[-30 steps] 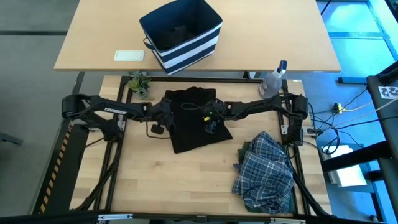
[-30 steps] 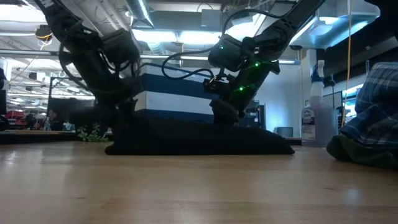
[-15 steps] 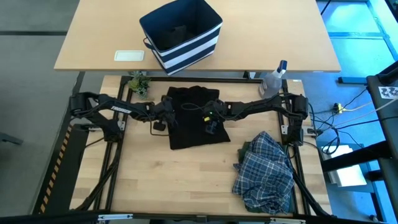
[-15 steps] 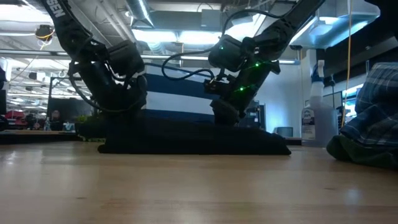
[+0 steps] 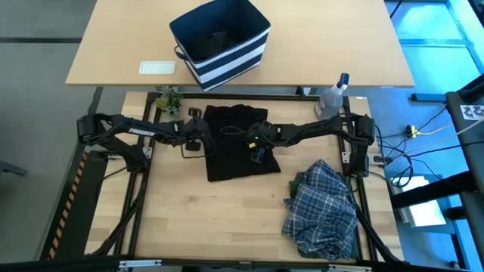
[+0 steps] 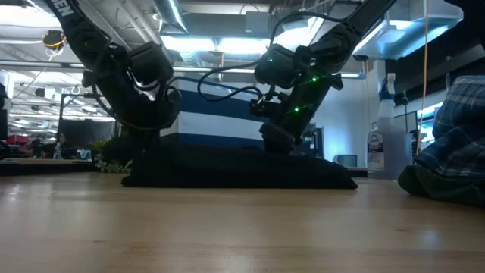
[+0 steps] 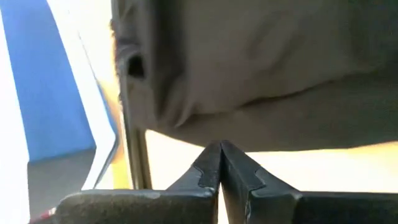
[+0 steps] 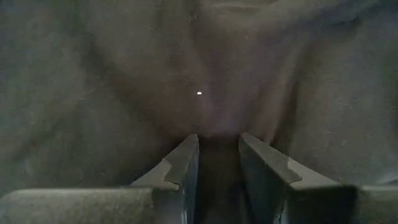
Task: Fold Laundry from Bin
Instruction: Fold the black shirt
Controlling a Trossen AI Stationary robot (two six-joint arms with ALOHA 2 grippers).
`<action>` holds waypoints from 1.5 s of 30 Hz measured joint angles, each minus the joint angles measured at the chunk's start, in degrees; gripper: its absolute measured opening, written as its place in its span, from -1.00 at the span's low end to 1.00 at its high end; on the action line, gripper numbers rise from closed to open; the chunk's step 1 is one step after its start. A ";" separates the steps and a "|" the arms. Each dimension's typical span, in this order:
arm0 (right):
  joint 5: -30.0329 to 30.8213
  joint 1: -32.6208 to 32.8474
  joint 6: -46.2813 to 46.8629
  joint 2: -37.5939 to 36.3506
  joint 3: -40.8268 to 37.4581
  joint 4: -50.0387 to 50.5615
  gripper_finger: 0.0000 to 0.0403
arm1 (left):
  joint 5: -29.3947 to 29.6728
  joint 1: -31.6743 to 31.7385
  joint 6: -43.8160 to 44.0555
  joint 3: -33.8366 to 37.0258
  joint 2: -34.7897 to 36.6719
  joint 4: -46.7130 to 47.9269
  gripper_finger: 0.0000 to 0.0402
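The black garment [image 5: 238, 143] lies spread flat on the middle of the table. My right gripper [image 5: 248, 140] comes in from the table's right and is set down on the garment's middle, shut on the cloth [image 8: 217, 124]. Fingers shut [image 7: 221, 149], my left gripper [image 5: 204, 136] stands at the garment's left edge; whether it touches the cloth, I cannot tell. The blue-and-white plaid shirt [image 5: 321, 208] is heaped at the near right over a dark olive-green garment [image 5: 298, 181]. The striped bin [image 5: 221, 41] stands on the far table. My right gripper pinches a small pucker of the black garment [image 8: 214, 134] between its two fingers, near the garment's middle. The fingers [image 8: 183, 165] slant down onto it from the table's right. Creases run in toward the gap, and the rest of the garment lies flat on the table.
A clear spray bottle [image 5: 333, 94] stands at the far right corner and a small green plant [image 5: 170, 102] at the far left. A white card [image 5: 157, 67] lies on the far table beside the bin. Bare wood shows along the near left.
My left gripper has turned about at the black garment's left edge and shifted a little toward the table's far edge. My right gripper has kept still on the garment.
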State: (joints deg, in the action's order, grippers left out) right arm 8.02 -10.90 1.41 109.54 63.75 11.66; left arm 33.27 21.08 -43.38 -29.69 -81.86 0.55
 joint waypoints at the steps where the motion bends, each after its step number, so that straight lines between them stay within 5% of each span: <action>1: 0.28 0.01 0.04 0.00 0.00 -0.02 -0.43 | 0.19 0.22 1.06 0.00 0.43 -0.02 -1.00; 13: 1.00 0.05 0.02 -7.30 0.11 0.56 -0.43 | -19.27 -7.75 15.90 0.00 17.12 4.14 -0.91; 22: 0.42 4.44 0.47 -13.30 0.13 6.08 -0.43 | -32.03 -15.38 44.41 1.38 19.60 11.62 -0.56; 27: 0.36 8.65 2.09 -14.63 -0.47 9.71 -0.43 | -32.40 -18.93 55.58 6.27 19.71 9.96 -0.35; 34: -4.44 10.17 8.56 -23.09 -11.28 3.46 -0.43 | -34.27 -23.03 68.70 14.44 19.76 -7.18 -0.23; 39: -8.04 8.79 15.05 -29.80 -21.16 -1.04 -0.43 | -30.69 -27.17 72.86 17.13 19.13 -11.60 -0.22; 45: -18.03 6.23 18.16 -29.29 -25.92 0.70 -0.35 | -25.95 -30.33 74.71 17.40 16.80 -16.79 -0.22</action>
State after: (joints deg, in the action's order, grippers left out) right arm -10.01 -4.67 19.57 80.24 37.82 12.36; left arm 7.32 -9.25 31.33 -12.29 -65.06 -16.23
